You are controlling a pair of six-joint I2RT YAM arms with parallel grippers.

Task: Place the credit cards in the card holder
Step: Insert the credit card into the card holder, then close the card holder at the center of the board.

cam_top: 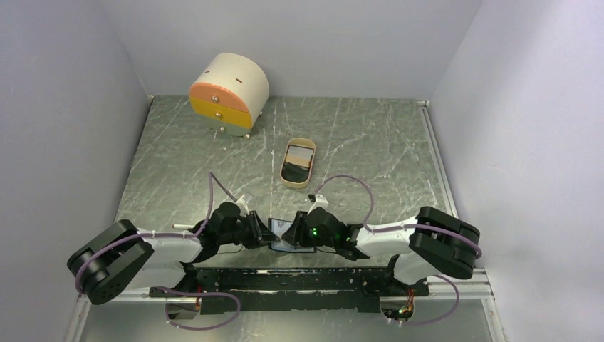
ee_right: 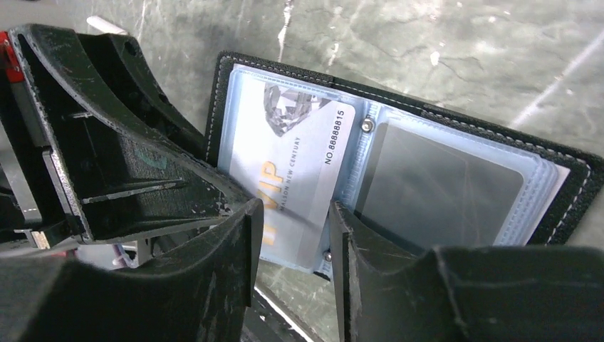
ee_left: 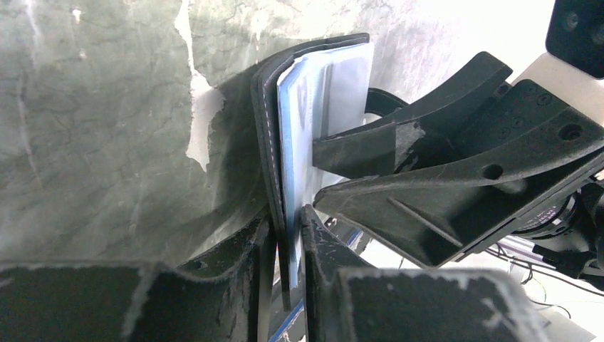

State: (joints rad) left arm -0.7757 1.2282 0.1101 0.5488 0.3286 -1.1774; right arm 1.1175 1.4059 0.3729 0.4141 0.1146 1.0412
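The black card holder (ee_right: 299, 69) is open by the table's front edge (cam_top: 285, 244). A white card (ee_right: 299, 157) marked VIP sits in its left clear sleeve. A dark card (ee_right: 441, 189) sits in the right sleeve. My left gripper (ee_left: 287, 221) is shut on the holder's left cover (ee_left: 265, 128) and blue sleeves, seen edge-on and held upright. My right gripper (ee_right: 292, 214) is open with nothing between its jaws. It is just in front of the holder's spine, by the white card's lower edge. Both grippers meet at the holder in the top view, the left (cam_top: 265, 234) and the right (cam_top: 290, 234).
A tan oval tray (cam_top: 285, 179) with something dark and flat in it lies mid-table, beyond the grippers. A round-topped cream box (cam_top: 228, 91) with orange and yellow drawers stands at the back left. Grey walls close in the table on three sides.
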